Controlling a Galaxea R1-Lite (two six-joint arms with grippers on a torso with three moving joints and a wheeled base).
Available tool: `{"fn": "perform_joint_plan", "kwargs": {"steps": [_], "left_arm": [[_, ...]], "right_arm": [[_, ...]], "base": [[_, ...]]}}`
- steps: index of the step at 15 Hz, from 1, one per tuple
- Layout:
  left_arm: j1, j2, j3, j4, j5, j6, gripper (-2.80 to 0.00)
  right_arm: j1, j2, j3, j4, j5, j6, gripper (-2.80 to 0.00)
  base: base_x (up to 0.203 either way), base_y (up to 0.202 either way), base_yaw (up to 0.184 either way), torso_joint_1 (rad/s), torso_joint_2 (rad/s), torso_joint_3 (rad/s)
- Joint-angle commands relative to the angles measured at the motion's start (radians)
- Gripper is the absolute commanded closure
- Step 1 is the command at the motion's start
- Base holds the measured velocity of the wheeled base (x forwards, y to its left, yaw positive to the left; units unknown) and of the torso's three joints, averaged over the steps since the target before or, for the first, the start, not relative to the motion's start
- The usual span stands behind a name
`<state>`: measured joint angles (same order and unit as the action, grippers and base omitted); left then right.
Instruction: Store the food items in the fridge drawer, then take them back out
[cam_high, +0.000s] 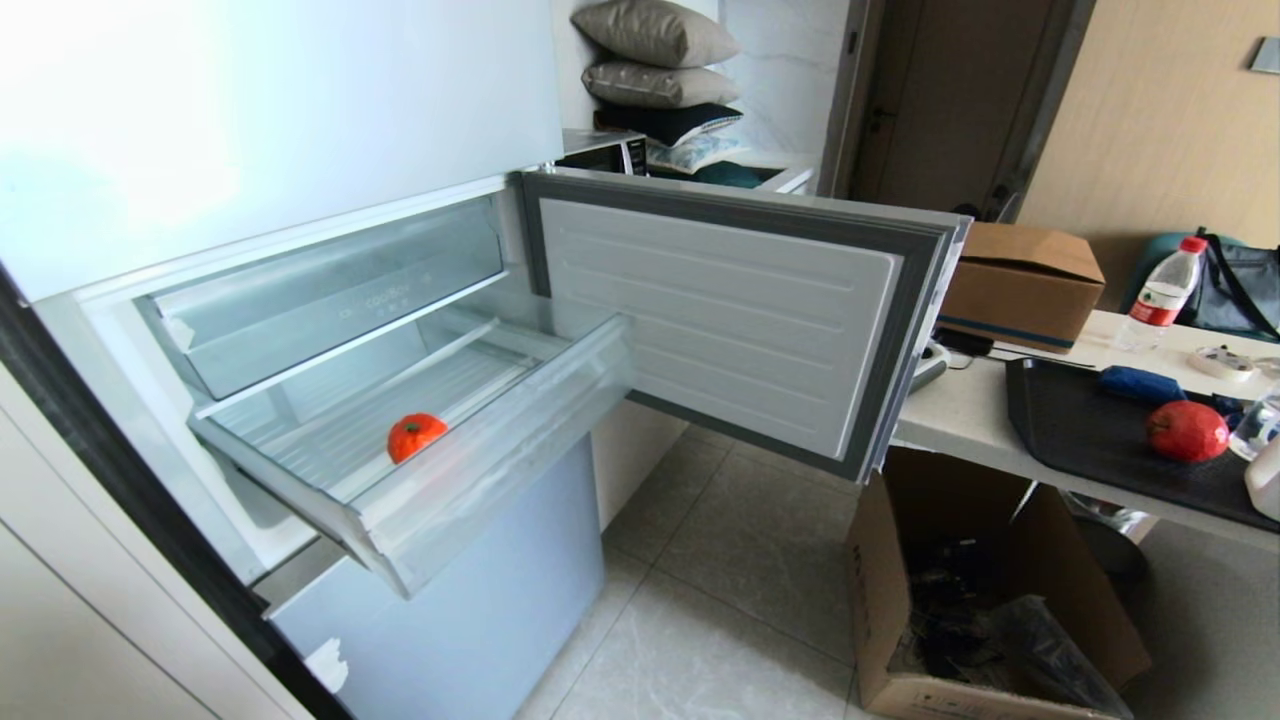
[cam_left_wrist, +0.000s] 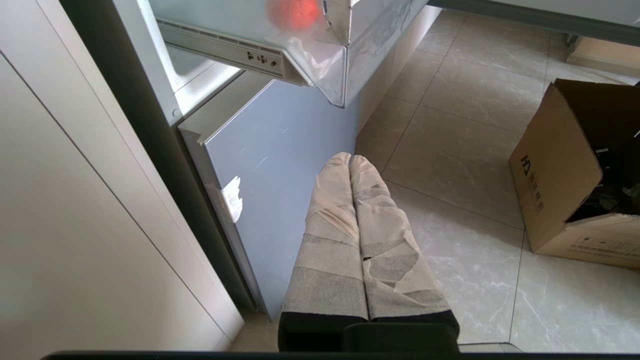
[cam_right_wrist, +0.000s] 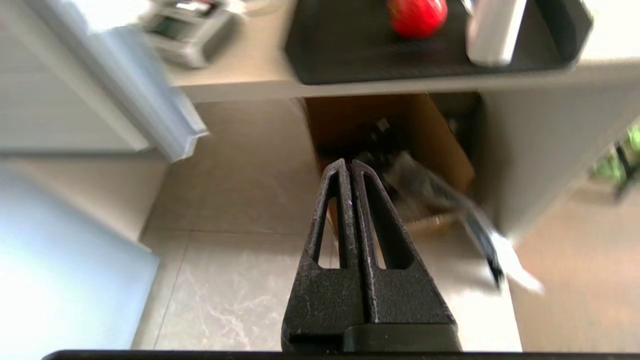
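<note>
I find the tangerine (cam_high: 415, 437) lying loose on the ribbed floor of the fridge drawer (cam_high: 480, 470), just behind its front lip. The drawer is pulled out. Left gripper (cam_left_wrist: 350, 159) is parked below the drawer, jaws pressed together and empty. Right gripper (cam_right_wrist: 348, 164) hangs well right of the drawer, jaws likewise together. Risk: approaching with closed jaws could knock the fruit rolling, or strike the lip.

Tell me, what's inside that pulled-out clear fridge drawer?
One small orange-red fruit lies on the ribbed floor of the fridge drawer, near its front. Nothing else shows through the clear plastic; the back, under the upper bin, is hidden.
</note>
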<state>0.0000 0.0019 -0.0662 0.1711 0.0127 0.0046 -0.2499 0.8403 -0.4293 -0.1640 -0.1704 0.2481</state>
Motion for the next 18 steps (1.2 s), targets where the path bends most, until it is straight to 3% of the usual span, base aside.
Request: {"fn": "perform_joint_plan", "kwargs": {"steps": [1, 6, 9, 12, 18], "left_arm": [[0.000, 0.000, 0.000, 0.001, 0.000, 0.000, 0.00], [0.000, 0.000, 0.000, 0.001, 0.001, 0.000, 0.00], [0.000, 0.000, 0.000, 0.001, 0.000, 0.000, 0.00], [0.000, 0.000, 0.000, 0.001, 0.000, 0.000, 0.00], [0.000, 0.000, 0.000, 0.001, 0.001, 0.000, 0.00]], "right_arm": [[-0.058, 0.299, -0.014, -0.090, -0.005, 0.018, 0.00], [-0.272, 0.699, -0.106, -0.307, 0.053, 0.034, 0.00], [-0.343, 0.839, -0.221, -0.389, 0.221, -0.025, 0.00], [-0.364, 0.953, -0.316, -0.440, 0.263, -0.148, 0.00], [-0.367, 1.152, -0.468, -0.578, 0.267, -0.282, 0.00]], "base": [[0.000, 0.000, 0.000, 0.000, 0.00, 0.000], [0.000, 0.000, 0.000, 0.000, 0.00, 0.000], [0.000, 0.000, 0.000, 0.000, 0.00, 0.000], [0.000, 0.000, 0.000, 0.000, 0.00, 0.000], [0.000, 0.000, 0.000, 0.000, 0.00, 0.000]]}}
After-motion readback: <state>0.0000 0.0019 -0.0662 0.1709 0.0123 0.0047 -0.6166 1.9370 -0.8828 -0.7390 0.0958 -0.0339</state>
